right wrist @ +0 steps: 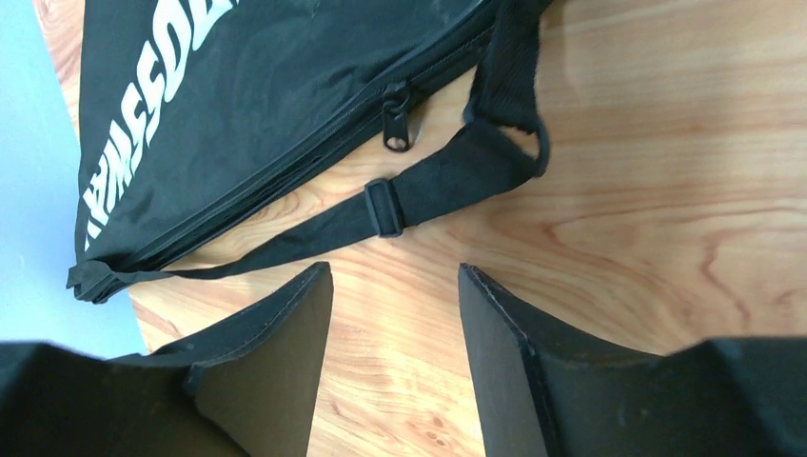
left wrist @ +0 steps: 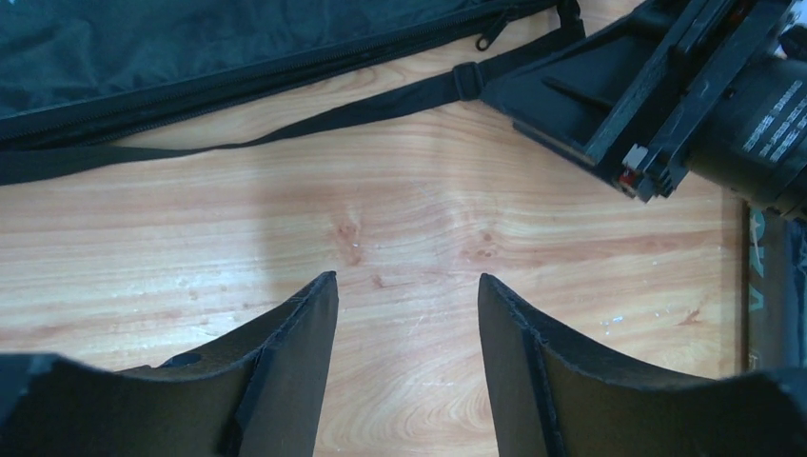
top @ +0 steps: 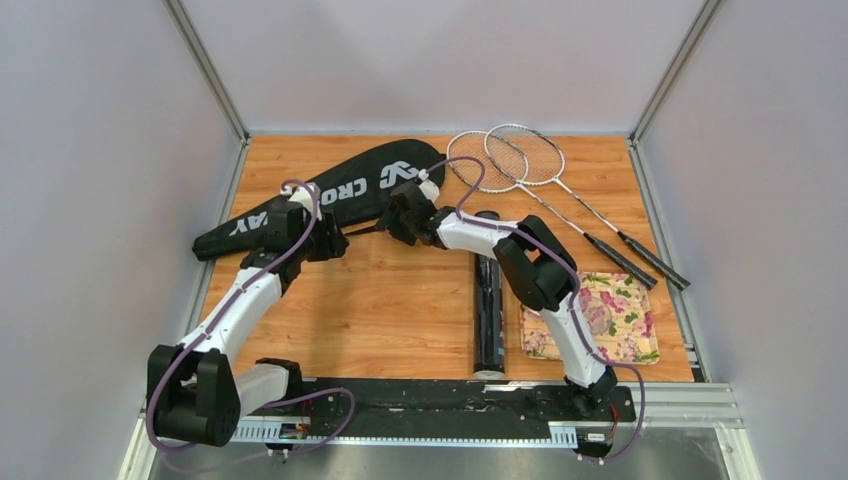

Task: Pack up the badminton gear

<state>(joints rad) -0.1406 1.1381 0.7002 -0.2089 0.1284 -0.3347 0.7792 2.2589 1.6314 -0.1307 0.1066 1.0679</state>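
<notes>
The black CROSSWAY racket bag (top: 310, 200) lies at the back left, zipped, with its strap (top: 365, 231) trailing onto the wood. My left gripper (top: 340, 243) is open and empty over bare wood just in front of the bag (left wrist: 190, 48). My right gripper (top: 395, 225) is open and empty, close to the strap (right wrist: 419, 190) and the zipper pull (right wrist: 395, 129). Two silver rackets (top: 520, 165) lie side by side at the back right. The dark tube (top: 488, 300) lies in the middle. No shuttlecocks are in view.
A flower-patterned tray (top: 610, 320) sits at the front right beside the tube. The racket handles (top: 640, 262) reach toward the tray's far edge. Metal rails border the table on both sides. The two grippers face each other, close together.
</notes>
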